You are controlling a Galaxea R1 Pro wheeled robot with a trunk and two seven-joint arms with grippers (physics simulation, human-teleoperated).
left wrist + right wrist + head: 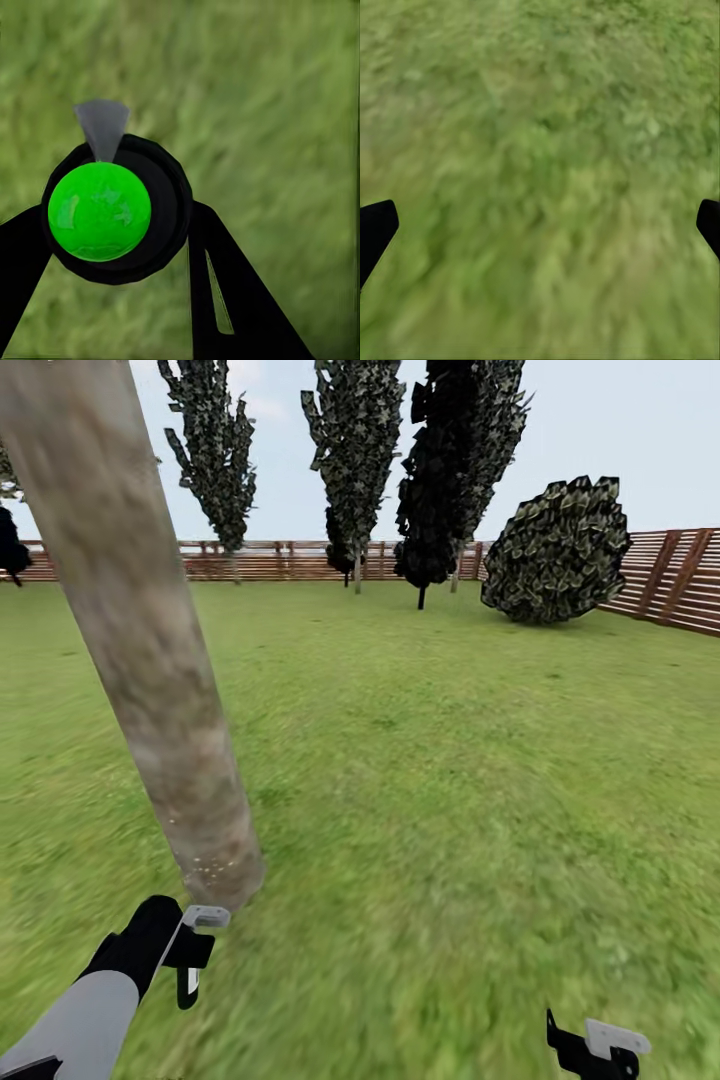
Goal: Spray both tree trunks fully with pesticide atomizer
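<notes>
Lawn [450,780] spreads to the slat fence [670,575]; the thick tree trunk [150,660] leans through the head view, its base just ahead of the left pincer [190,960], the nearer arm; that pincer is clamped on the pesticide atomizer [112,210], seen end-on with a grey cone at its top; right pincer [595,1050] hangs wide over grass, holding nothing.

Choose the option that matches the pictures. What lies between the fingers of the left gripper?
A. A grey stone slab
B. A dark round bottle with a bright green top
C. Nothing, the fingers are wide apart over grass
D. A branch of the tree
B: in the left wrist view the left gripper has its two black fingers closed on the sides of a dark bottle whose top shows bright green.
</notes>
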